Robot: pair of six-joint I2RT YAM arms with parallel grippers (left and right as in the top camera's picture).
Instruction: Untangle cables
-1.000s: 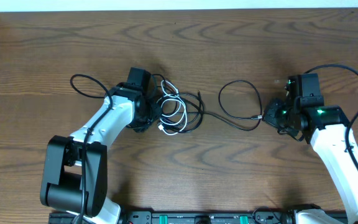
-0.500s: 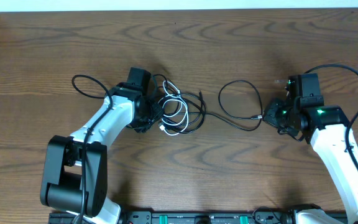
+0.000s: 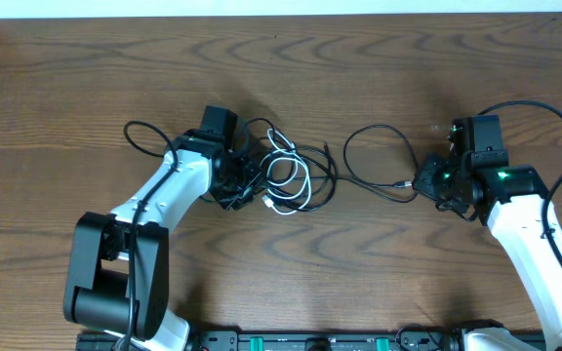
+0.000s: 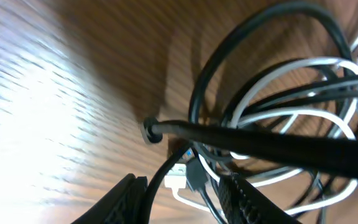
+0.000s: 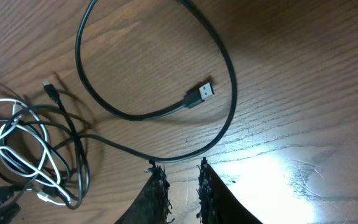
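The cables form a tangle [image 3: 298, 175] left of the table's middle, black cords looped round a white cable [image 3: 283, 168]. My left gripper [image 3: 247, 187] sits at the tangle's left edge. In the left wrist view, the left gripper [image 4: 182, 183] is open, with one black cord against the left finger [image 4: 129, 199] and a white plug [image 4: 178, 180] just past the tips. A long black cable [image 3: 347, 154] loops right, ending in a USB plug [image 5: 201, 93]. My right gripper [image 5: 178, 167] stands narrowly open, and that cable lies just beyond its tips, outside the grip.
A black cord loop [image 3: 144, 132] trails left of the left arm. The right arm's own thick black wire [image 3: 554, 122] arcs at the far right. A small plug [image 5: 50, 89] lies beside the tangle [image 5: 42, 143].
The tangle and the left trailing loop have shifted a little to the right. The right gripper's jaws have parted slightly, with the cable outside them.
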